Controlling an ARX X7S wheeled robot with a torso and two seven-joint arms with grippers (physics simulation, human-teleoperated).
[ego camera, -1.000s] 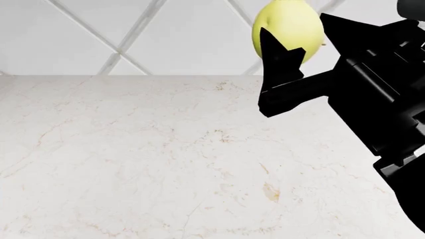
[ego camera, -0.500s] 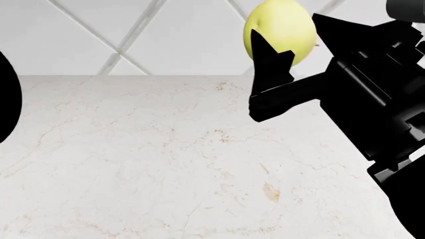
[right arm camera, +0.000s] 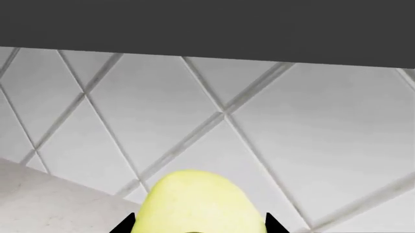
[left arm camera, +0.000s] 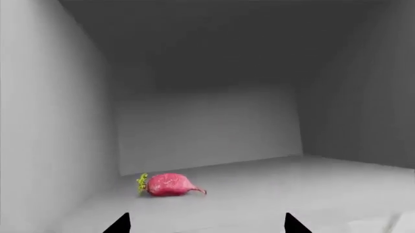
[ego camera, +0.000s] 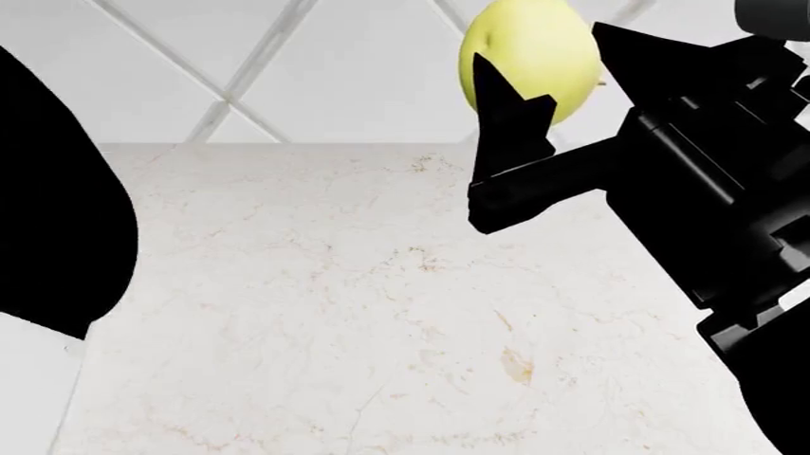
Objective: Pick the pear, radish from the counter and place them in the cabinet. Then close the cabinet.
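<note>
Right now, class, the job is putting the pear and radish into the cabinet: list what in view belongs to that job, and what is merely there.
Belongs to the job:
pear, held in the right pincer
radish, lying inside the cabinet
counter
left pincer, open

Merely there:
tiled wall

my right gripper [ego camera: 553,81]: matte black, pointed wedge fingers, blocky angular housing
my left arm [ego camera: 51,199]: plain black rounded bulk
</note>
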